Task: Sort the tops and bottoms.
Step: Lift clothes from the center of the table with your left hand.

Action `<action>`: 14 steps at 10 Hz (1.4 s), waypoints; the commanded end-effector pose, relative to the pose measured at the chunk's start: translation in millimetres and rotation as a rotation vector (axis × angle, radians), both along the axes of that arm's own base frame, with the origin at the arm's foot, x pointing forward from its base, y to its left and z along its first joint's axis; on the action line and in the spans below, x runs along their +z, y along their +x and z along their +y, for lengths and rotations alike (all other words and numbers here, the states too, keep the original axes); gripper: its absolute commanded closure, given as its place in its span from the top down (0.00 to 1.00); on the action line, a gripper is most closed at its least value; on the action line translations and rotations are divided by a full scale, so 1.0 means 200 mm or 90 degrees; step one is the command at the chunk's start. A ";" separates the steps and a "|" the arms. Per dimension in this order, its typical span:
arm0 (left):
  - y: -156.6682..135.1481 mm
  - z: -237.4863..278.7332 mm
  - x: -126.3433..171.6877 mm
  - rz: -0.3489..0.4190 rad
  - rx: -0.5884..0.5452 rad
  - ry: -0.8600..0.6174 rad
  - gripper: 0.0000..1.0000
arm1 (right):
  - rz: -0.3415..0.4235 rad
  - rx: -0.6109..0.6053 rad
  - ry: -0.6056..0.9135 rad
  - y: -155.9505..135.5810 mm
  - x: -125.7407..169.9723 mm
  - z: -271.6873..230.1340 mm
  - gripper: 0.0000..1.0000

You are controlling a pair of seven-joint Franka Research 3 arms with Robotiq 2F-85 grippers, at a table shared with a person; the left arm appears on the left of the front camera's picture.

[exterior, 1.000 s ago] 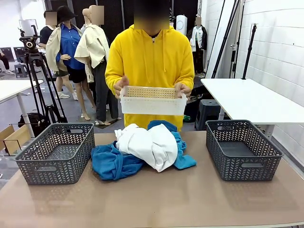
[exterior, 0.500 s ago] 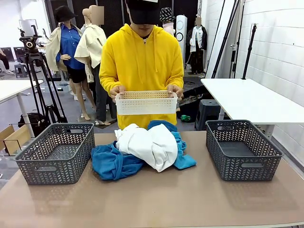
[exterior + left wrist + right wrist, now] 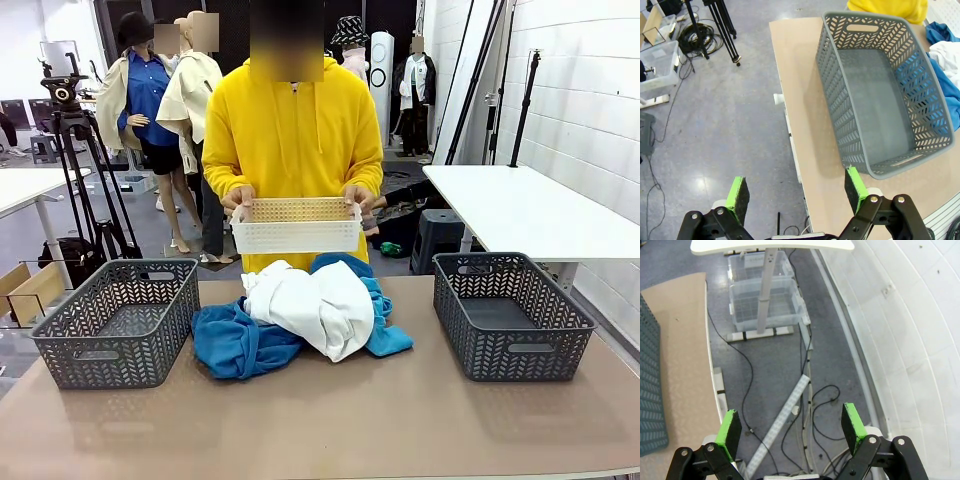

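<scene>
- Left tool [image 3: 795, 192]: jaws wide, holding nothing. It hangs over the left tabletop [image 3: 330, 420] edge, half over the floor.
- Left basket [image 3: 115, 320]: grey and empty. It sits just ahead of the left tool, with its long axis pointing away from the tool.
- Pile [image 3: 300, 315]: mid-tabletop, between the two grey baskets, long axis left-right.
  - The white garment [image 3: 320, 305] lies on top and the blue garment [image 3: 235, 345] spreads out under it on both sides.
  - The blue edge is touching or just beside the left basket, and there is a clear gap to the right basket.
  - I can't tell tops from bottoms while they're bunched like this.
- From the left tool the pile lies beyond the left basket, so a reach goes over or around it. My read is that the left arm is the nearer one.
- White basket [image 3: 297, 225]: the person holds it in both hands [image 3: 240, 195] above the far edge, behind the pile. I can't see its contents.
- Right basket [image 3: 510, 315]: grey and empty.
- Right tool [image 3: 792, 427]: jaws wide, empty, over the floor off the right tabletop edge. The right basket stands between it and the pile.
</scene>
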State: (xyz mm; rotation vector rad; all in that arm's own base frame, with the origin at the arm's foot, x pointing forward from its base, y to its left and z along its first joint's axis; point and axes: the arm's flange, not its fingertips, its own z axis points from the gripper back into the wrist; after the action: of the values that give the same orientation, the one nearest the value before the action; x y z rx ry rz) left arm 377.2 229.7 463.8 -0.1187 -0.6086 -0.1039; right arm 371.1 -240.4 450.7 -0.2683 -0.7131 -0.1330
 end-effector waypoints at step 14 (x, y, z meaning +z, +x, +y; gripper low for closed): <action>0.00 0.01 -0.01 -0.004 -0.002 -0.005 1.00 | 0.001 0.000 0.002 -0.01 0.00 -0.01 1.00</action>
State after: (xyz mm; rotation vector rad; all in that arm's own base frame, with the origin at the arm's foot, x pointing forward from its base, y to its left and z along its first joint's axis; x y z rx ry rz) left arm 377.2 229.7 463.8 -0.1187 -0.6086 -0.1039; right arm 371.1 -240.4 450.7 -0.2683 -0.7131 -0.1330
